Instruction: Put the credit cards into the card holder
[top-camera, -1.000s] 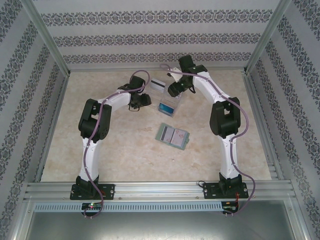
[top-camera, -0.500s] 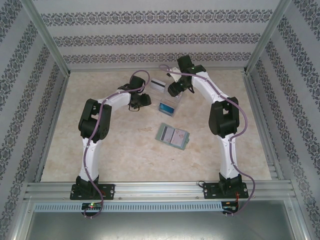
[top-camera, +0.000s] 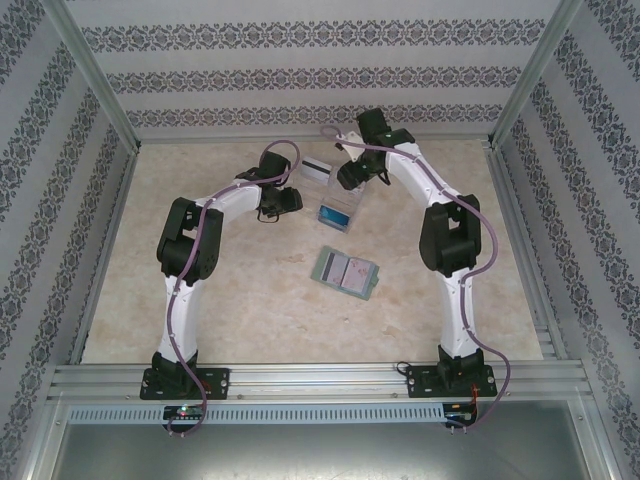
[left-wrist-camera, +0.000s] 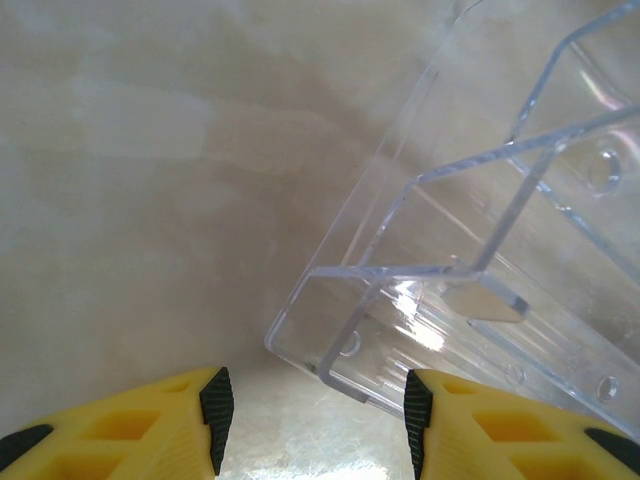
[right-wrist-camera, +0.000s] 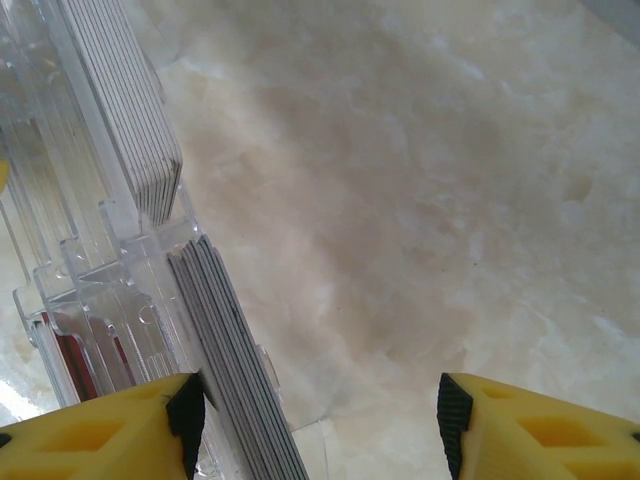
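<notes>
Clear tray (top-camera: 338, 206): credit cards (right-wrist-camera: 150, 140) stand upright in its slots. Striped card (top-camera: 317, 168): in the tray's far end. Card holder (top-camera: 346, 272): unfolded, apart from the tray, on the side toward my bases. My left gripper (left-wrist-camera: 312, 420): released and empty at the tray's corner. My right gripper (right-wrist-camera: 320, 425): released, jaws wide, one pad (right-wrist-camera: 187, 412) just beside a card stack in the tray.

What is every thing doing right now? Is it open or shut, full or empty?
card holder: lying open on the table.
clear tray: upright, cards inside.
credit cards: standing on edge in the tray.
left fingers: open, holding nothing.
right fingers: open, one beside a card stack.
</notes>
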